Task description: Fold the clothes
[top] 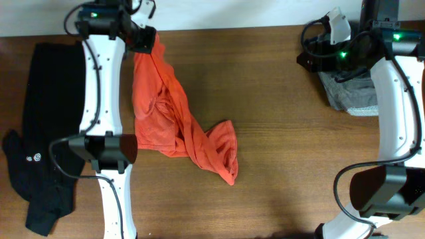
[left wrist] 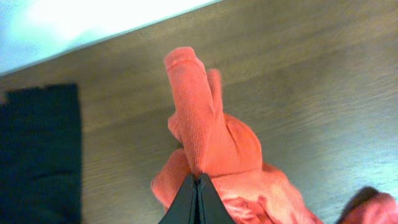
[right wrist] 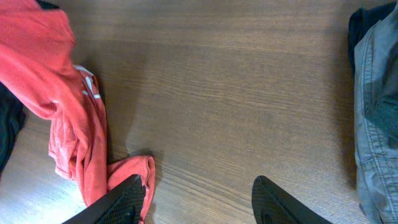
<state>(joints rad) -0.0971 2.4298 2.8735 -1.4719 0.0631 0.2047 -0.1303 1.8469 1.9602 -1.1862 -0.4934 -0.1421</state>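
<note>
With my left claw (left wrist: pixel 198 182) pinched shut on a fold of the crumpled orange-red T-shirt (top: pixel 161 113) near the table's (top: pixel 279 133) far edge and my right claw (right wrist: pixel 196 198) apart and empty, I judge I'm at the spreading-out step, which next calls for lifting and drawing the cloth flat.

grey garment (right wrist: pixel 376 112) — cropped, black garment (left wrist: pixel 37 155) blurred
</note>
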